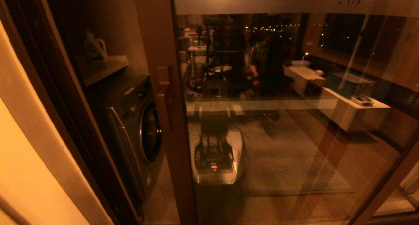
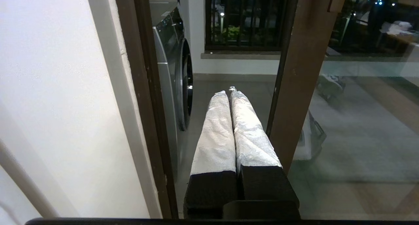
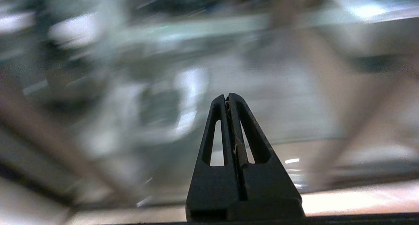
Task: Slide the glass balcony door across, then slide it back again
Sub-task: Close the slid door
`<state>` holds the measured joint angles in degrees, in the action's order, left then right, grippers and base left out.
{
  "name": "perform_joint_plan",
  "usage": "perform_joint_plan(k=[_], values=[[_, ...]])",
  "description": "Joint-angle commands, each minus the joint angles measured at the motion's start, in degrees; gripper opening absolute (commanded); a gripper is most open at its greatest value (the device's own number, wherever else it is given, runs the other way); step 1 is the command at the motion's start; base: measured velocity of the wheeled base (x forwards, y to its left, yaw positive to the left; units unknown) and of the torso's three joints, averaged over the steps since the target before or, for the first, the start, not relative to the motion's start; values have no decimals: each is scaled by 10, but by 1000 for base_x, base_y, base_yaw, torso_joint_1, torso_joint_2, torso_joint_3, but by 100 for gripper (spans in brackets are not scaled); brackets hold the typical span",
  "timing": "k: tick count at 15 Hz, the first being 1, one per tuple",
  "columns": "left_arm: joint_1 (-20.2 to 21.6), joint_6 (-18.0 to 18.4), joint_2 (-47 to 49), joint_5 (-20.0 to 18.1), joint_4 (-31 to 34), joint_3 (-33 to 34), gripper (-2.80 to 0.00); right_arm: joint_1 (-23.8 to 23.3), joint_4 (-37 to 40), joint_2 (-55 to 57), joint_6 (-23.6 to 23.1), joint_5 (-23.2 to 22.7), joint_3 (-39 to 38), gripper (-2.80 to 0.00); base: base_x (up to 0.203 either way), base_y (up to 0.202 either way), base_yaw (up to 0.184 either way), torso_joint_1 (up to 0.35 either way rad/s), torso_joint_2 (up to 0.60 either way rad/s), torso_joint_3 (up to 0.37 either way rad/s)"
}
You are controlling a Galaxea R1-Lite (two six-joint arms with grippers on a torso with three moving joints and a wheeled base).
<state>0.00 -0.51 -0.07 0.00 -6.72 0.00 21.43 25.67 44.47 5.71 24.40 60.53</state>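
Observation:
The glass balcony door (image 1: 281,120) fills most of the head view, with a frosted top band bearing dark characters and a brown wooden stile (image 1: 170,120) carrying a blocky pull handle (image 1: 164,84). It stands partly slid aside, leaving a gap between stile and dark jamb (image 1: 62,97). My left gripper (image 2: 228,93), its fingers wrapped in white, is shut on nothing and points into that gap, just beside the stile (image 2: 304,71). My right gripper (image 3: 227,97) is shut and empty, facing the blurred glass. Neither arm shows in the head view.
Through the gap stands a grey washing machine (image 1: 137,126) under a shelf with a detergent jug (image 1: 95,48). Beyond it is a dark window with vertical bars (image 2: 245,18). A pale wall (image 2: 55,103) borders the jamb. The glass reflects my base (image 1: 216,153).

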Motion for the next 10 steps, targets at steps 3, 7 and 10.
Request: perform_joint_plan(k=[3, 7, 10], values=[[0, 0, 1, 0, 0, 23, -280, -157, 77, -192, -62, -8, -2, -280, 0, 0, 0, 0, 0, 0], [0, 0, 1, 0, 0, 23, -280, -215, 150, -324, -76, -111, -1, -280, 0, 0, 0, 0, 0, 0], [0, 0, 1, 0, 0, 23, -280, -216, 214, -400, -80, -138, -12, -280, 0, 0, 0, 0, 0, 0]])
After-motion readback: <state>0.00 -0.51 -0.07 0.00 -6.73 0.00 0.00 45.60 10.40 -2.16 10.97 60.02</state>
